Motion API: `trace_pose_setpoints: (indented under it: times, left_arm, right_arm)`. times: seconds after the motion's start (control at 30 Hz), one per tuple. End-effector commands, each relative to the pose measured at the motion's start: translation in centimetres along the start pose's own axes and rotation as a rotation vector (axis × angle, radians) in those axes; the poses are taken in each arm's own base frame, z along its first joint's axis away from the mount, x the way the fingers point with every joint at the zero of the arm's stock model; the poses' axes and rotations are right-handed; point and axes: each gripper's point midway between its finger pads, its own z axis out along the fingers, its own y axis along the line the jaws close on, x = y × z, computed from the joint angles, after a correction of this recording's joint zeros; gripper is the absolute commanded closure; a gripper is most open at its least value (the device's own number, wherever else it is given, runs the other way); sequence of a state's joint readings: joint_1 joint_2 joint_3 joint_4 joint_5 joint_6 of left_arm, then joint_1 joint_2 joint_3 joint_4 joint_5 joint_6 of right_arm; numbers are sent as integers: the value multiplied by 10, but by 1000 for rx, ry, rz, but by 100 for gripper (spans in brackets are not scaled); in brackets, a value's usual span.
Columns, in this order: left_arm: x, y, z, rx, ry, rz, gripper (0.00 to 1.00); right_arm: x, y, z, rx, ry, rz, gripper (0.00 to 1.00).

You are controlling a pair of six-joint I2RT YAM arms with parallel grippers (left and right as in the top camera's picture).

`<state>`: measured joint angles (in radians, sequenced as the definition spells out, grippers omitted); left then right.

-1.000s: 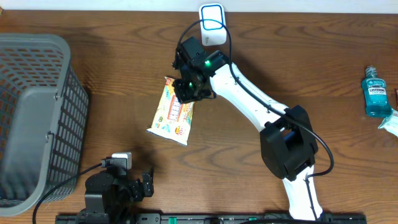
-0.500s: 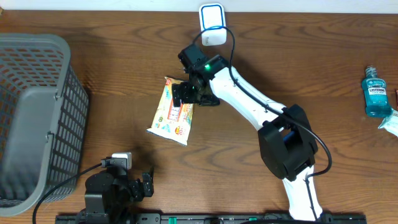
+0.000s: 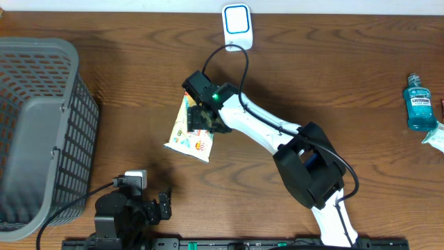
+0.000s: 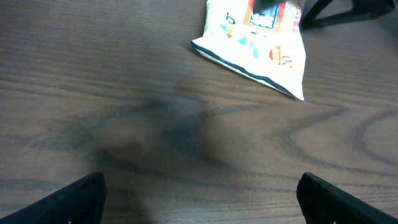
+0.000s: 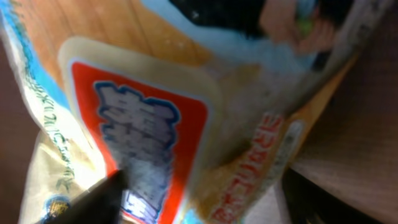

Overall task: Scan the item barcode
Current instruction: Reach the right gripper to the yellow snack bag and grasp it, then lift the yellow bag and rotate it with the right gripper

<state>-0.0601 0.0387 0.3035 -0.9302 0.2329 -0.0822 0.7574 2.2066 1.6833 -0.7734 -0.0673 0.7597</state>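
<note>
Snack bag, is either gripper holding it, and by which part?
Cannot tell: the right gripper straddles the upper end of the snack bag, grip unclear. The left gripper is open, empty.

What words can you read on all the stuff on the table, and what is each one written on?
"LISTERINE": on the label of the blue bottle, small but just readable.
Snack bag: red and blue lettering in all three views, too blurred to read.
White scanner: only a blue square outline, no words.
</note>
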Motion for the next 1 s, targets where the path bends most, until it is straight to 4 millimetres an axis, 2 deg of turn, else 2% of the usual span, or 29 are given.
trace_pose_setpoints:
  times: [0.0,0.03,0.07,0.2,0.3,0.47,0.57,0.7,0.73,0.8,0.83,0.97]
  left_arm:
    - [11,2,3,-7,39,-11,2]
    - [11,2,3,-7,39,-11,2]
    - [11,2,3,-7,39,-11,2]
    - [11,2,3,-7,39,-11,2]
    - [11,2,3,-7,39,-11,2]
    - [11,2,3,-7,39,-11,2]
    - [11,2,3,-7,39,-11,2]
    - [11,2,3,-7,39,-11,2]
    - [11,2,3,-7,39,-11,2]
    - [11,2,3,-7,39,-11,2]
    - [11,2,3,-7,39,-11,2]
    - [11,2,3,-7,39,-11,2]
  right_arm:
    - [-1,-14,9,45,-29,36,68]
    - [-1,-15,9,48,-31,36,90]
    - [-2,-15,9,50,-36,36,98]
    - [-11,-8,4,18,-59,-14,99]
    - [-13,1,-13,-94,2,-37,99]
    - [-16,15,-57,-514,206,-63,99]
    - [-14,20,-100,-838,330,-89,99]
    - [-16,12,-143,-1061,483,51,99]
    - [-17,9,-162,-1143,552,116,99]
    - [-17,6,-178,-1215,614,169,99]
    - [-17,5,-183,-1237,639,193,99]
    - [-16,-2,-184,-1207,686,284,99]
